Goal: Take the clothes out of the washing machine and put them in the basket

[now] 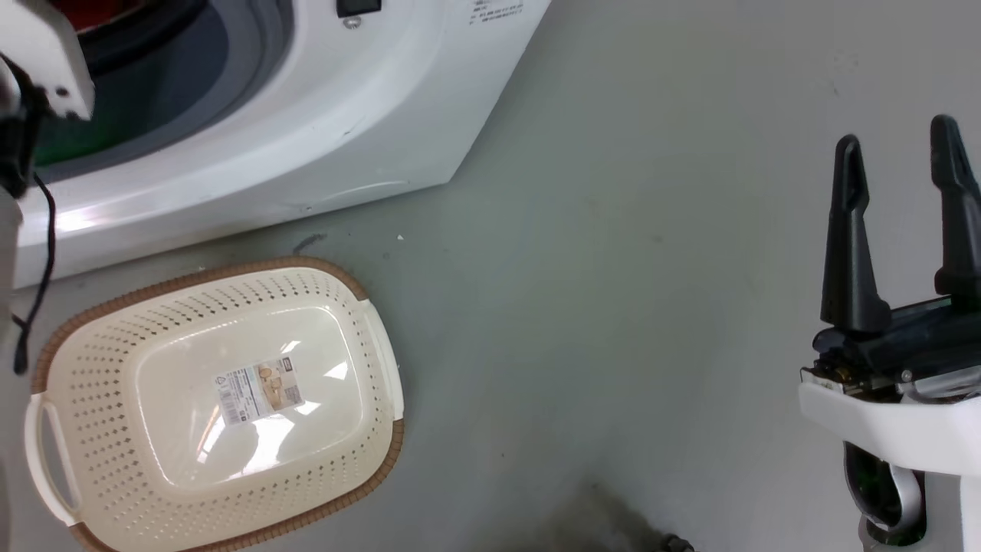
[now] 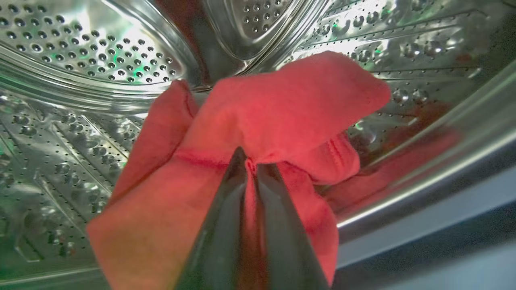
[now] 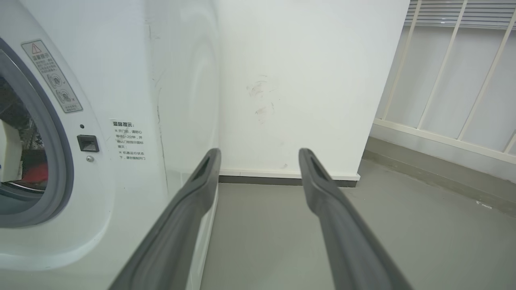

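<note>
Left pincer (image 2: 251, 161) inside the steel drum (image 2: 80, 60) of the washer (image 1: 322, 107), its two dark fingers clenched on a pinched fold of a red cloth (image 2: 290, 100). The cloth drapes around and below the fingers, resting on the drum's perforated wall close to its front lip; its lower part is cut off by the frame, and whether it is one garment or several cannot be told. A red smear on the drum's lip reads as a reflection. In the head view the left arm is a pale, blurred forearm (image 1: 42, 54) cropped by the upper left corner, hiding only the left edge of the porthole, where a red sliver (image 1: 80, 11) shows. The basket (image 1: 100, 360) sits on the floor (image 1: 613, 307) just before the washer's front, its bottom label (image 1: 259, 391) in plain sight; the near rim is cut off by the frame. Right pincer (image 1: 895, 136) is released, its fingers spread and grasping nothing, held over bare floor well apart from the basket. From the right wrist, the same pincer (image 3: 260, 155) points past the washer's front corner toward a white wall (image 3: 302, 80); sticker (image 3: 52, 76) print is illegible.
</note>
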Tool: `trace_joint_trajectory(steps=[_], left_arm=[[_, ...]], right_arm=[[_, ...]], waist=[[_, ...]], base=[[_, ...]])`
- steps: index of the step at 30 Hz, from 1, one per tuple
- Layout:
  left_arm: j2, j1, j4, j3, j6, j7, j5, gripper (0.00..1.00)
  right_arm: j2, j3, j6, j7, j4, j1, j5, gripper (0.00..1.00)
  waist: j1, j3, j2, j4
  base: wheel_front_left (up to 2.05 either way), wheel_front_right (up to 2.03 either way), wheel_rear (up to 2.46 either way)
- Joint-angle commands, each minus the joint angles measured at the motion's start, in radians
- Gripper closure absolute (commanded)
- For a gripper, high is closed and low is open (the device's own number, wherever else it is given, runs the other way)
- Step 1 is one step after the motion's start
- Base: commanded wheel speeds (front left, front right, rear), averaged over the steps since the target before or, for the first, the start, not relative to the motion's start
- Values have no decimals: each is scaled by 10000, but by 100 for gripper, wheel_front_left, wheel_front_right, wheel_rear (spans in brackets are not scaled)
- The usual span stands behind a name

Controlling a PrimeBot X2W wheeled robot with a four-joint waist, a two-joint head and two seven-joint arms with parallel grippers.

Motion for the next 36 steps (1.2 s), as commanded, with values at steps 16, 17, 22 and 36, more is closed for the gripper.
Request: trace_joint_trajectory(steps=[16,17,22,36], left_arm=[[-472,3427,-1309,-7,650,-1764,-428,100],[-478,3696,-1487,-17,708,-1790,-450,100],[-402,5041,-2538,-25,1052,-1866,-602,100],[15,8863,-6344,-143,2307,-1275,-1047,100]], right_arm=[[0,185,-3,-24,351,1310,-758,0],[0,196,-3,-24,390,1396,-804,0],[1,238,-3,-24,564,1842,-975,0],[1,278,-3,-24,937,2963,-1454,0]], waist=[[0,-2359,0,611],[0,-2513,0,639],[0,-3193,0,756],[0,-4714,0,1122]], base=[[0,0,0],[0,0,0],[0,0,0],[0,0,0]])
